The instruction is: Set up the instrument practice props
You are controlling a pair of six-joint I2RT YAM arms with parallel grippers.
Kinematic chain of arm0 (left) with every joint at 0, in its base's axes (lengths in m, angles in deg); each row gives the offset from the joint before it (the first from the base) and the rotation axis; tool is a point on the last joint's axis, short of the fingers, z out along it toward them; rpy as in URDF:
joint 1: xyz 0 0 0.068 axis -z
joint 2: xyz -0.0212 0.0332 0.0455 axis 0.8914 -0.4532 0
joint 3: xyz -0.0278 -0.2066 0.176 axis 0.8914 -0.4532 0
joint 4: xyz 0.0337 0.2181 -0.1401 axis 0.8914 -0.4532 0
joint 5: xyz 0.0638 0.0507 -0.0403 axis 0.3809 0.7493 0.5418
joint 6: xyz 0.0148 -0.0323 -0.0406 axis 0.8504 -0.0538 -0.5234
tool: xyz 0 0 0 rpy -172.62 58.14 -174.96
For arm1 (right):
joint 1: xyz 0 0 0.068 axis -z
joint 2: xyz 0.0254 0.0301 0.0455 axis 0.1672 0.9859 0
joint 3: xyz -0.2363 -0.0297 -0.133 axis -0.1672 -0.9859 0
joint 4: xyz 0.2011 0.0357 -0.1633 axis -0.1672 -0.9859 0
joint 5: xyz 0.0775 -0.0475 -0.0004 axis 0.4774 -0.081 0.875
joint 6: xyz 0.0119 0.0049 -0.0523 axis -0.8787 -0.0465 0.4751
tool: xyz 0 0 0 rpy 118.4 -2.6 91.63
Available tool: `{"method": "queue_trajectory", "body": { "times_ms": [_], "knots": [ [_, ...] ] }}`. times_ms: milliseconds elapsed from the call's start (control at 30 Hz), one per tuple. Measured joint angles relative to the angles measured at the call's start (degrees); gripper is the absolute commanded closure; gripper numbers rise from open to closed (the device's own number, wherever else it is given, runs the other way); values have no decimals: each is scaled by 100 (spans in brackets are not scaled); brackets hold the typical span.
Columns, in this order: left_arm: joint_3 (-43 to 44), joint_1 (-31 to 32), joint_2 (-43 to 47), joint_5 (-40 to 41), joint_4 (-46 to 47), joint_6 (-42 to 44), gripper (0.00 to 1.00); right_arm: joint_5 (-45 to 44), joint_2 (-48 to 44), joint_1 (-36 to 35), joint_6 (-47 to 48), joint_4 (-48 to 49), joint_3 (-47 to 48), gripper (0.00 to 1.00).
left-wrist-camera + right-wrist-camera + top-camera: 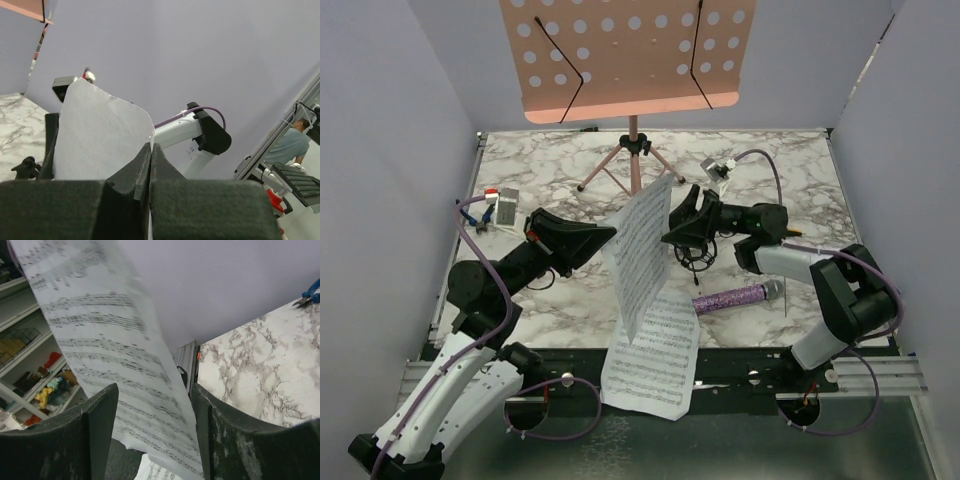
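The pink perforated music stand (630, 60) rises on its tripod legs at the back of the marble table. My left gripper (605, 238) is shut on the edge of a white sheet-music page (642, 255) and holds it upright in mid-table. The left wrist view shows that page (100, 135) pinched in the left gripper (151, 150). My right gripper (672, 228) stands open at the page's far edge. In the right wrist view the page (125, 365) hangs between the spread jaws of the right gripper (154, 390). A second page (655, 360) lies over the near table edge. The glittery purple microphone (735, 297) lies flat. The small black shock-mount (696, 257) stands under the right gripper.
Blue-handled pliers (480, 215) lie at the left edge. A small silver camera on my right arm sits at the back right. Grey walls close in the table on three sides.
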Motion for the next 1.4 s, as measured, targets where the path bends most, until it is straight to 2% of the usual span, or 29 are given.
{"method": "queue_trajectory", "body": {
  "times_ms": [233, 300, 367, 500, 567, 600, 667, 767, 833, 1000, 1100, 1233, 1400],
  "knots": [
    [-407, 0, -79, 317, 44, 0, 100, 144, -680, 0, -107, 35, -210, 52],
    [-470, 0, -140, 422, 42, 7, 100, 168, -940, 0, 22, 28, -348, 54],
    [-505, 0, -186, 492, 39, 11, 100, 179, -1259, 0, 264, -68, -492, 59],
    [-566, 0, -271, 590, 35, 22, 99, 175, -1814, 0, 879, -612, -577, 77],
    [-619, 0, -273, 649, 39, 24, 95, 162, -2055, 0, 1189, -1005, -577, 87],
    [-645, 0, -273, 675, 44, 24, 94, 157, -2157, 0, 1327, -1200, -577, 97],
    [-715, 0, -273, 745, 57, 46, 86, 120, -2367, 0, 1657, -1720, -575, 99],
    [-782, 0, -293, 841, 50, 76, 57, -52, -2634, 0, 2166, -2699, -487, 99],
    [-789, 0, -334, 916, 44, 120, 44, -247, -2771, 0, 2479, -3346, -378, 100],
    [-789, 0, -426, 1141, -177, 304, 26, -634, -3018, 0, 2949, -4371, -280, 100],
    [-789, 0, -444, 1322, -455, 487, 11, -866, -3156, 0, 3108, -4817, -280, 100],
    [-789, 0, -433, 1523, -848, 728, 2, -1139, -3327, 0, 3307, -5313, -229, 99],
    [-914, 0, -337, 1652, -1169, 984, 1, -1403, -3381, 0, 3475, -5783, 39, 99]
  ]
}}
